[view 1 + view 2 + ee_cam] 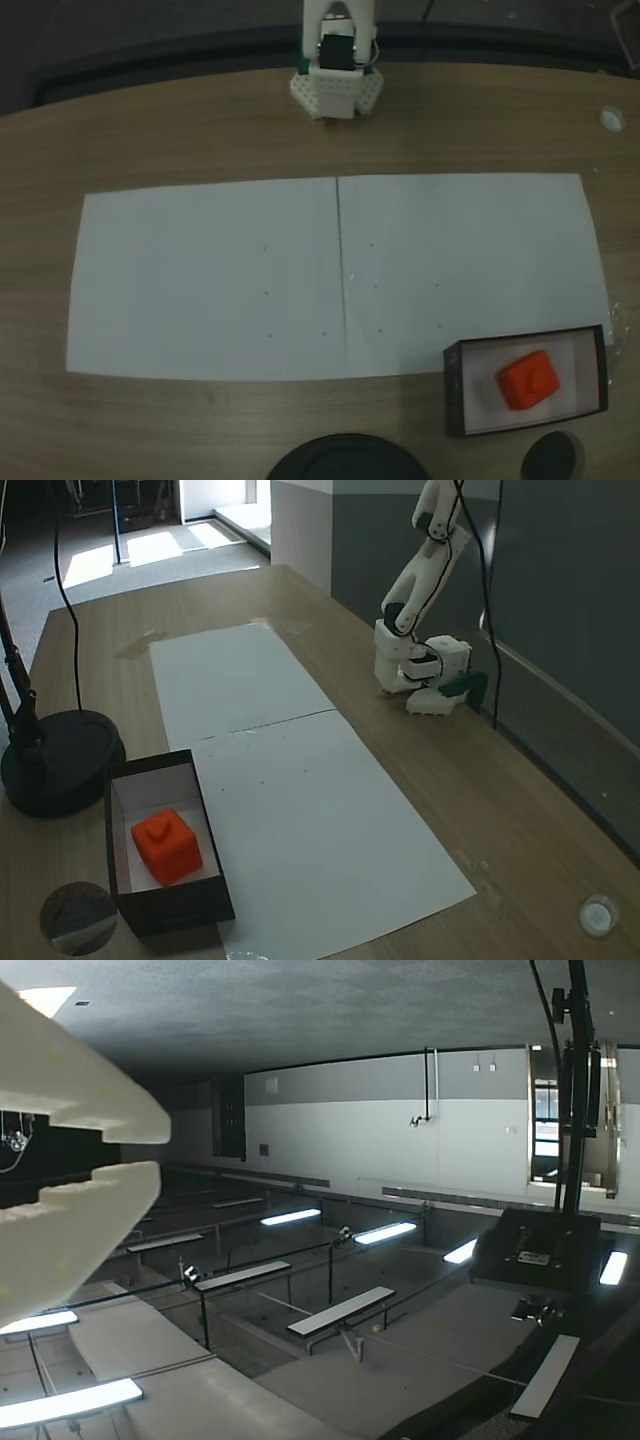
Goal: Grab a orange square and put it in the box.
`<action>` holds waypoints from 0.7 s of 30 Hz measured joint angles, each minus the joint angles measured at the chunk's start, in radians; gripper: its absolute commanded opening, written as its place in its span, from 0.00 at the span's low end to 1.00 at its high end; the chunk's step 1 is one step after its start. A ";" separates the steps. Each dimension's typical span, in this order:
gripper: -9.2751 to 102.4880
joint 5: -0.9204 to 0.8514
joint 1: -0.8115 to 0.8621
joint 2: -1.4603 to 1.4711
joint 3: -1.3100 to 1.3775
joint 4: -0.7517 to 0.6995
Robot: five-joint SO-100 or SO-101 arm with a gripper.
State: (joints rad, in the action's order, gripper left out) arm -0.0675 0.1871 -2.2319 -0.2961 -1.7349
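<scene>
1. In a fixed view from above, the orange block point(527, 380) lies inside the box point(455, 392), far across the table point(200, 130) from the arm's base point(336, 90). The task looks done; the sound step is to stay clear.
2. In the wrist view, the tool point(120, 1150) points up toward the ceiling, its fingers point(70, 1080) slightly spread and holding nothing.
3. In a fixed view from the side, the arm point(425, 570) is folded upright over its base, well apart from the box point(165, 920) and the white paper point(300, 780). Keep the block undisturbed.
</scene>
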 measured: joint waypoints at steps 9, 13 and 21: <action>0.08 0.000 -0.092 -0.508 -0.718 0.000; 0.08 0.000 -0.092 -0.692 -1.012 0.035; 0.08 -0.011 -0.092 -0.977 -1.523 0.232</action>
State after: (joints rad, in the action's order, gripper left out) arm -0.0782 0.0951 -3.2091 -1.8193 -1.5033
